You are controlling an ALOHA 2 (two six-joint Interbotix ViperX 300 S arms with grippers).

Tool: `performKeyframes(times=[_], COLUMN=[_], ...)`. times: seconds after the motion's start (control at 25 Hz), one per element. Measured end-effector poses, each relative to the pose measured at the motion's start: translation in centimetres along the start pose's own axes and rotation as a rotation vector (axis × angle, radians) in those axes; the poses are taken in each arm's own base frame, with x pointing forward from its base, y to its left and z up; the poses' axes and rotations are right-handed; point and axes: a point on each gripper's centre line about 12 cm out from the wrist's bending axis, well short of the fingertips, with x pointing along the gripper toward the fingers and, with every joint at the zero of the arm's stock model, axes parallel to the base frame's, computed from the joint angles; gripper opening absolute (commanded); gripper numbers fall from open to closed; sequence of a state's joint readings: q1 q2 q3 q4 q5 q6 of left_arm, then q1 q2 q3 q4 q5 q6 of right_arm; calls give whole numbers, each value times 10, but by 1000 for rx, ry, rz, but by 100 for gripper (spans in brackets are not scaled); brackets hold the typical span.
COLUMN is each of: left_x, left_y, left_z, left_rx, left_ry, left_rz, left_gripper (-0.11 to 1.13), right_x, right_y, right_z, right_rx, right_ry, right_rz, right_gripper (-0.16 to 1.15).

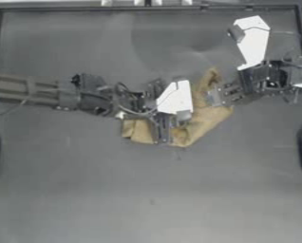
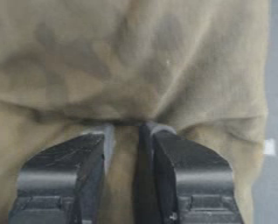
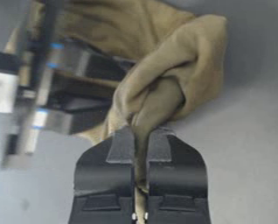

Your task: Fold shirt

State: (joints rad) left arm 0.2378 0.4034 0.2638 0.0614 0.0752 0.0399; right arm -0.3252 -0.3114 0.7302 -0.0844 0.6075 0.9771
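Dark and bare of any other object, the bench [image 1: 147, 199] carries only the shirt [image 1: 204, 121], which sits bunched in a small tan heap around the middle, far from laid flat.

From the left side the left arm reaches in to the heap's left part. Its hand, the left hand [image 1: 161, 130], is partly open over the cloth: the left wrist view shows the two jaws a little apart with fabric [image 2: 126, 127] beneath their tips and more cloth spreading beyond them. A pale panel on the arm's wrist hides part of the heap from above.

Further right, the right hand [image 1: 215, 95] comes in from the right side and holds the heap's upper right end. In the right wrist view its jaws are nearly shut on a twisted tail of the shirt [image 3: 165, 92], which hangs rope-like and thickens away from the tips, with the left arm's dark links close behind it.

The relation that counts: the heap's long axis runs slantwise from its lower left, under the left hand, up to the right hand at its upper right, and only the right hand holds an end. Spreading would likely mean gripping the left end too, then drawing the two hands apart along that line. The arms themselves, close together over the cloth, are the only obstruction I can see.
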Motion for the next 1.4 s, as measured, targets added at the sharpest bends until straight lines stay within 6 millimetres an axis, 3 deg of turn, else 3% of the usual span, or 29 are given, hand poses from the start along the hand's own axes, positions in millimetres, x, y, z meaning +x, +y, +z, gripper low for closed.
performKeyframes(times=[0.36,0.68,0.84,1.0,1.24,1.4], left_x=[-51,-72,-74,-74,-56,-48], left_y=[11,10,1,-9,-12,-13], left_z=[4,-31,-46,-48,-66,-67], left_rx=[-17,-24,-18,-4,-2,-3], left_ry=[-35,25,44,13,46,31], left_rz=[21,19,4,-12,-20,-22], left_gripper=[70,70,70,70,70,70], right_x=[3,3,3,2,-1,-3], right_y=[-5,-5,-5,-6,4,14], right_z=[-3,-3,-3,-2,7,14], right_rx=[-5,-3,0,3,5,0], right_ry=[7,7,7,13,28,35], right_rz=[-14,-14,-18,-27,-56,-80], right_gripper=[7,7,7,7,7,7])
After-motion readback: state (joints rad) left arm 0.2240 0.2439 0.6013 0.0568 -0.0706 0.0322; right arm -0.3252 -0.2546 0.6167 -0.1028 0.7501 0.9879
